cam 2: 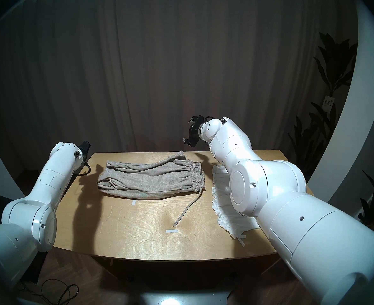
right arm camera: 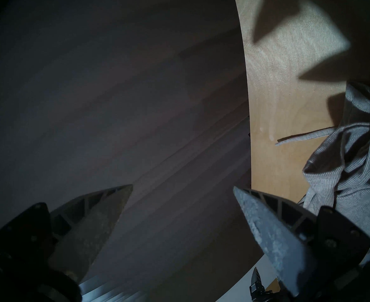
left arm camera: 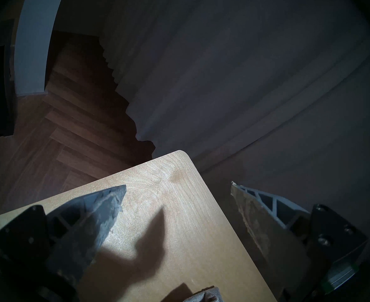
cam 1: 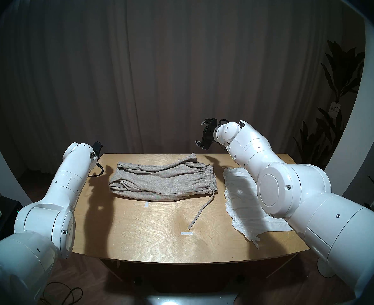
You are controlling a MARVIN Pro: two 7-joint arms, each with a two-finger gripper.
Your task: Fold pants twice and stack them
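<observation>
Head stereo left gives me the light plywood table [cam 1: 150, 238] as my landmark. On its far half, toward the left, lie the grey-beige knit pants [cam 1: 159, 181], folded over into a broad bundle, elastic waistband toward the table's middle. Their long flat drawstring [cam 1: 200, 210] trails from the waistband toward the near edge, and its end stops just short of a small white tape strip [cam 1: 186, 233]. On the table's right side sit the thin white ruffled shorts [cam 1: 238, 199], crumpled, partly hidden behind my right arm, with a ribbon tie [cam 1: 256, 241] at the near end. The two garments lie apart.

My right gripper [cam 1: 200, 133] hangs above the table's far edge, beyond the pants, jaws spread wide and holding nothing. My left gripper [left arm camera: 177, 190] is over the table's far left corner; the left wrist view shows its fingers [left arm camera: 105, 210] well parted and empty, with only a cuff of the pants at the bottom.
</observation>
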